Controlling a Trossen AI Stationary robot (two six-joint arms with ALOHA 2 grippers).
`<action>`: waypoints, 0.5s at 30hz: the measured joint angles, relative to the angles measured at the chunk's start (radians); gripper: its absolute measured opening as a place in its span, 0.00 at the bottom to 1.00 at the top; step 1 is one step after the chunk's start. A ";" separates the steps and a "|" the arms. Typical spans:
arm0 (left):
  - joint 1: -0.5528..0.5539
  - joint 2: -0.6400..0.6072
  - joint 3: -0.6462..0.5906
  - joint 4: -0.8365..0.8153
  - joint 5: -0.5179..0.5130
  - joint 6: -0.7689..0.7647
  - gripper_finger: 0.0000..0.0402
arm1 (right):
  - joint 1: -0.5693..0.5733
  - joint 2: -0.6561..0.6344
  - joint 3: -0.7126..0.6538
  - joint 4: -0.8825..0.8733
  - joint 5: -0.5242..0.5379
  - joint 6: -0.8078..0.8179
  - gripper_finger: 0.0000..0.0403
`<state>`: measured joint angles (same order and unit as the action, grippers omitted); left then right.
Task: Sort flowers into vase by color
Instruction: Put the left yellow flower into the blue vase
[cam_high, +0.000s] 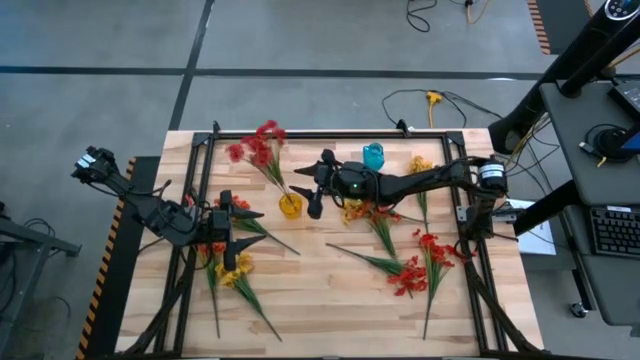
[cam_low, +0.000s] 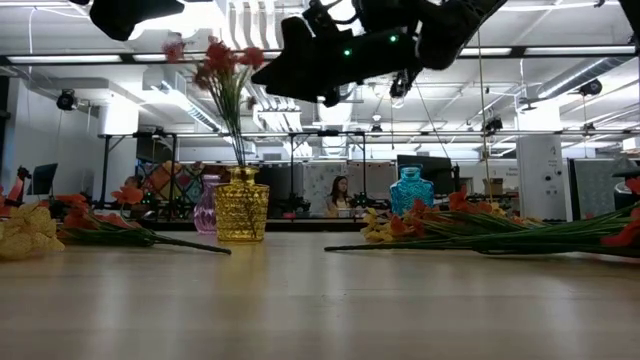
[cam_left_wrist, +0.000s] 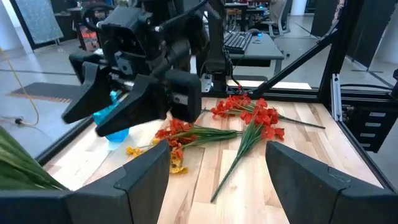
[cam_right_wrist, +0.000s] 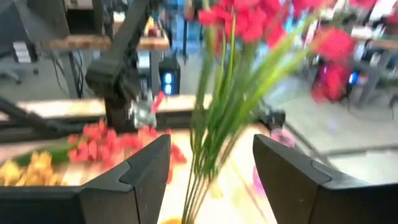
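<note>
Red flowers stand with their stems in a yellow vase and lean toward the far left. My right gripper hovers level beside the vase. It is open, and the green stems rise between its fingers without touching them. My left gripper is open and holds nothing, above flowers at the table's left. More red-orange and yellow flowers lie flat on the wood.
A blue vase stands at the far middle, and a pink vase shows behind the yellow one. Loose red sprigs lie at the right and yellow ones at the near left. A black frame rims the table.
</note>
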<state>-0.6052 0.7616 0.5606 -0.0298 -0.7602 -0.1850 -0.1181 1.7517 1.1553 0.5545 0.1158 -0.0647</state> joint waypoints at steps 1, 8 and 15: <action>0.000 0.000 0.000 -0.008 0.001 -0.013 0.61 | 0.000 -0.016 0.000 -0.049 0.002 0.009 0.55; -0.002 -0.002 0.000 -0.093 0.103 -0.097 0.61 | 0.004 -0.142 0.001 -0.415 0.016 0.102 0.54; -0.003 -0.002 0.000 -0.117 0.203 -0.143 0.61 | 0.014 -0.233 0.001 -0.628 0.018 0.182 0.54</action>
<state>-0.6079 0.7601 0.5606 -0.1464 -0.5575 -0.3283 -0.1036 1.5187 1.1564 -0.0739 0.1334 0.1172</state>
